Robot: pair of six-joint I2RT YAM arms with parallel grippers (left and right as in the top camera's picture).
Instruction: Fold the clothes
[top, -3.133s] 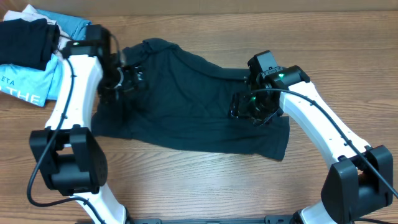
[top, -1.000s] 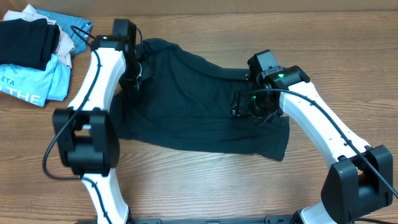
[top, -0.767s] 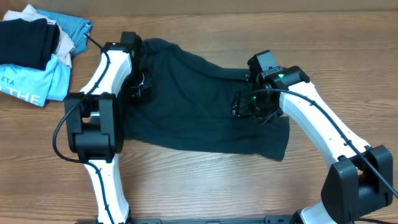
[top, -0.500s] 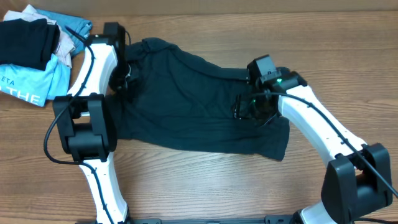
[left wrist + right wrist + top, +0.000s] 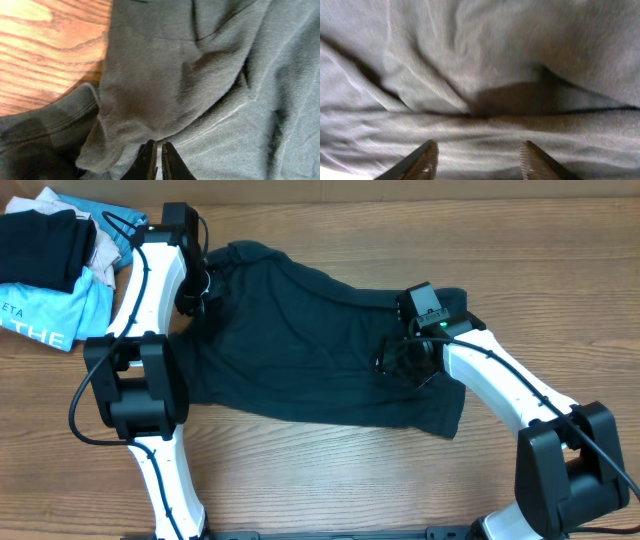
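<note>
At the far left edge of the clothes (image 5: 300, 350), the left hand (image 5: 156, 146) is clenched on a fold. The right hand (image 5: 477, 150) hangs released above their right side.

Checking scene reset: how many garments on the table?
4: dark navy garment spread centre; black one, pale pink one and light-blue shirt piled far left. More may be hidden underneath.

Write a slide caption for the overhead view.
Left arm and right arm reach onto a dark navy garment spread on a wooden table, beside a pile of folded clothes.
</note>
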